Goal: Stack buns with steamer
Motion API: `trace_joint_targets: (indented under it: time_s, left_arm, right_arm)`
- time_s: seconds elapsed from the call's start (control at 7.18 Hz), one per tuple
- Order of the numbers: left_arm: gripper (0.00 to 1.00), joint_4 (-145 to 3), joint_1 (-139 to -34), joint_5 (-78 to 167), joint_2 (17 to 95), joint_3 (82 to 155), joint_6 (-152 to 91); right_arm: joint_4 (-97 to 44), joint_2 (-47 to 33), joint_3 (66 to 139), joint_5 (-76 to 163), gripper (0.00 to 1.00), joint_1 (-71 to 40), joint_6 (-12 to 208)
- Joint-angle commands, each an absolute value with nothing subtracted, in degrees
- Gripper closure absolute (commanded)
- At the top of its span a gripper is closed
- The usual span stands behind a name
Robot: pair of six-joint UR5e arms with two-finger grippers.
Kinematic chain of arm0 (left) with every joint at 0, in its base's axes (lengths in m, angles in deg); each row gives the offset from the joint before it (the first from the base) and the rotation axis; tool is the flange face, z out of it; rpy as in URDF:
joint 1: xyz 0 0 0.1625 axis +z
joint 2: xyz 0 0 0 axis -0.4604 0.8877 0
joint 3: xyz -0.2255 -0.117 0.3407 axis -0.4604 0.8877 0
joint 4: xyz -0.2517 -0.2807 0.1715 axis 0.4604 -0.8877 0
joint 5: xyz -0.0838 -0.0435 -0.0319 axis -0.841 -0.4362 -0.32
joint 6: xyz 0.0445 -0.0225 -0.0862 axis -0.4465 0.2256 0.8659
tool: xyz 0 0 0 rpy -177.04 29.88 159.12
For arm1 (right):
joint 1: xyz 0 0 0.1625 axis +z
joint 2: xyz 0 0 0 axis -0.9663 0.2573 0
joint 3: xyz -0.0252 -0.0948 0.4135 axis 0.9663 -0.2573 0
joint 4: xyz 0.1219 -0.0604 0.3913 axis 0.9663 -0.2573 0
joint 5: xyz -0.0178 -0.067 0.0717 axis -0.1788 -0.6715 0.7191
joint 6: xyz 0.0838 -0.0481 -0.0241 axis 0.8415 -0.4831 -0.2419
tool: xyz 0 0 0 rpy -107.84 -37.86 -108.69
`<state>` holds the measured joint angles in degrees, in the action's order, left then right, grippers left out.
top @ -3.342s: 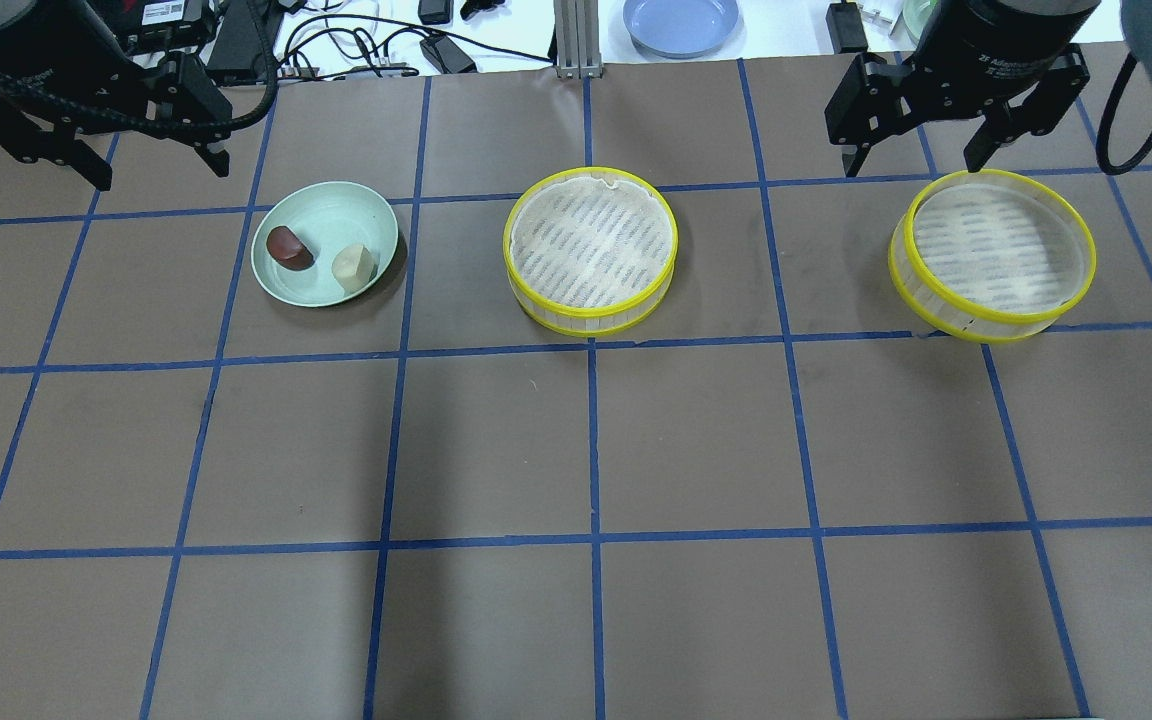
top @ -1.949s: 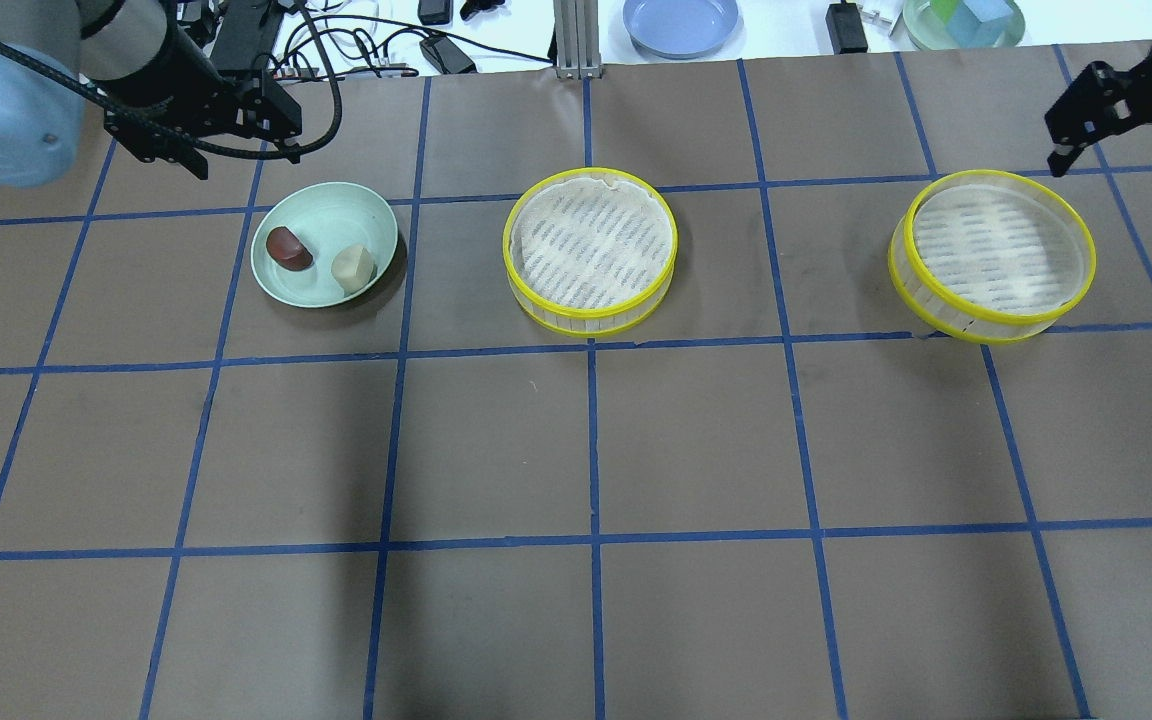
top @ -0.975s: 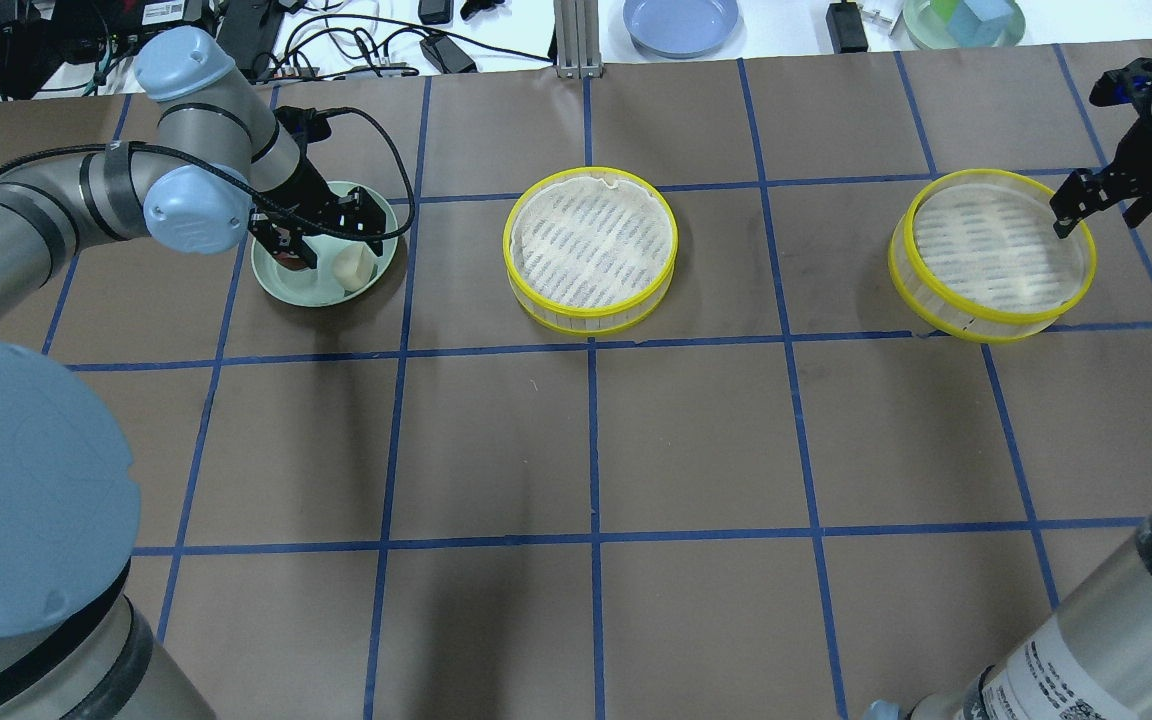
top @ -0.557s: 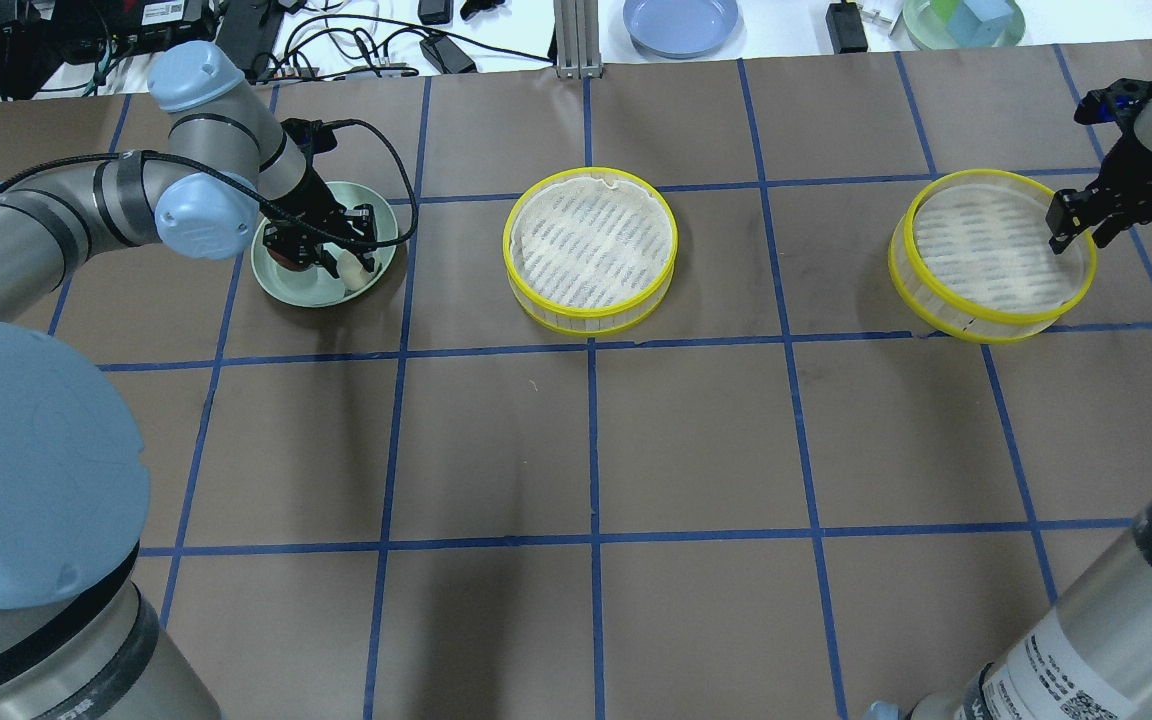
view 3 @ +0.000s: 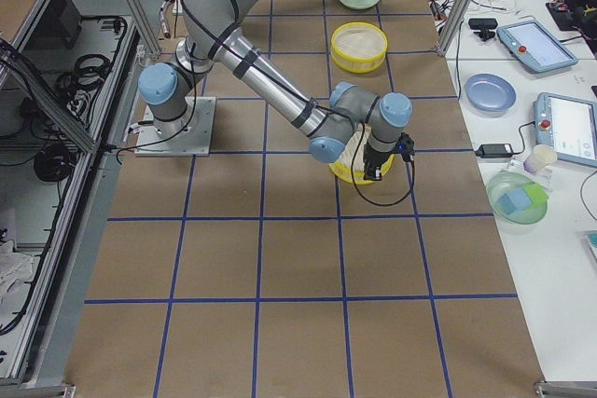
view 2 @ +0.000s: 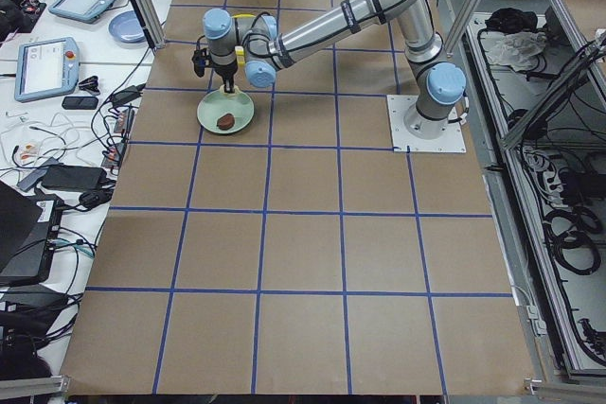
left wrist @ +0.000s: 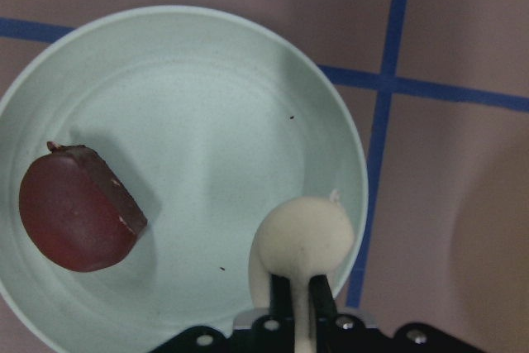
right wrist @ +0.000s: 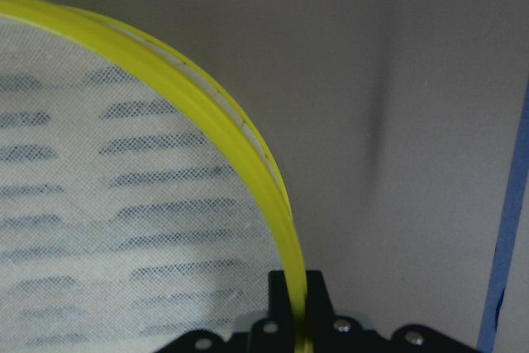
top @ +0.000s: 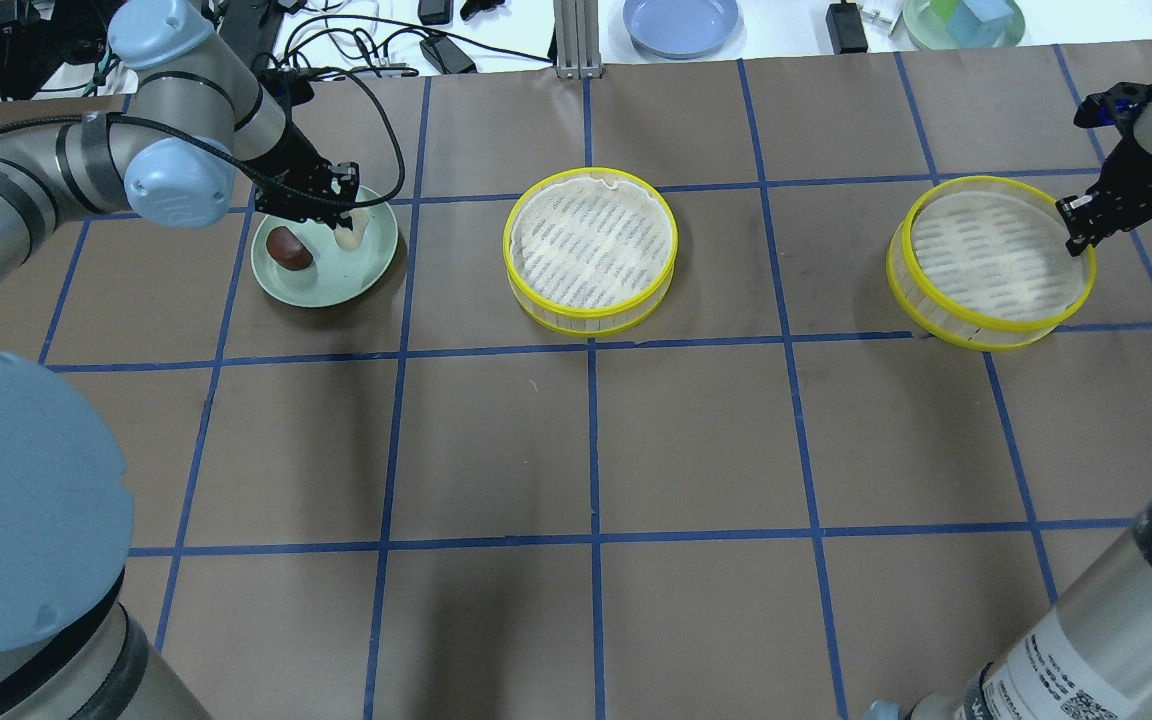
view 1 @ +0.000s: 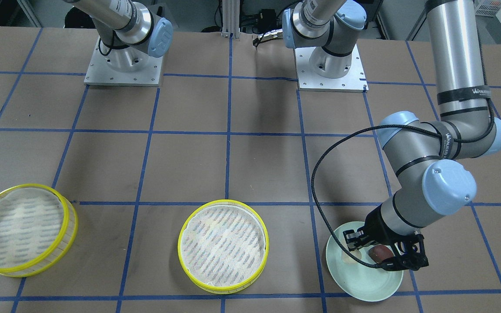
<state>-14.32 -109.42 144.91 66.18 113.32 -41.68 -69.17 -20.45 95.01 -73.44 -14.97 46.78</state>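
Note:
My left gripper (top: 341,215) is shut on the cream-white bun (top: 347,236) and holds it just above the pale green plate (top: 326,288). The left wrist view shows this bun (left wrist: 304,237) between the fingers. The maroon bun (top: 288,248) lies on the plate's left side and also shows in the left wrist view (left wrist: 78,221). My right gripper (top: 1076,232) is shut on the far right rim of the right steamer (top: 986,262). The right wrist view shows the yellow rim (right wrist: 240,146) clamped between the fingers. A second steamer (top: 591,250) stands mid-table, cloth-lined and with nothing in it.
A blue plate (top: 681,22), a green bowl with blocks (top: 961,20) and cables lie beyond the table's far edge. Bare brown table with blue grid lines stretches between the plate and the two steamers and toward the robot.
My left gripper came down over the plate, shut on the cream bun and raised it off the plate. My right gripper came down onto the right steamer's rim and shut on it.

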Motion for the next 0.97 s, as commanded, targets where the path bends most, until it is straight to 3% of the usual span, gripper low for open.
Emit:
trace_joint_targets:
  time_s: [0.0,0.56,0.7,0.84]
  left_arm:
    - [1.0,-13.75,-113.95,136.05,64.22,110.25,-30.71]
    - [1.0,0.02,-122.31,123.89,67.98,114.7,-15.65]
    - [0.94,2.14,-123.29,124.15,68.87,116.2,-15.55]
    - [0.4,2.42,-123.56,124.07,69.14,117.17,-14.25]
  right_arm:
    - [-68.72,-19.53,95.0,-73.67,1.0,-14.97,46.95]
    - [-63.03,-13.21,95.17,-73.5,1.0,-13.14,53.77]
    - [-62.22,-12.15,95.17,-73.67,1.0,-10.78,55.03]
    - [-60.91,-11.01,95.17,-73.67,1.0,-9.28,58.35]
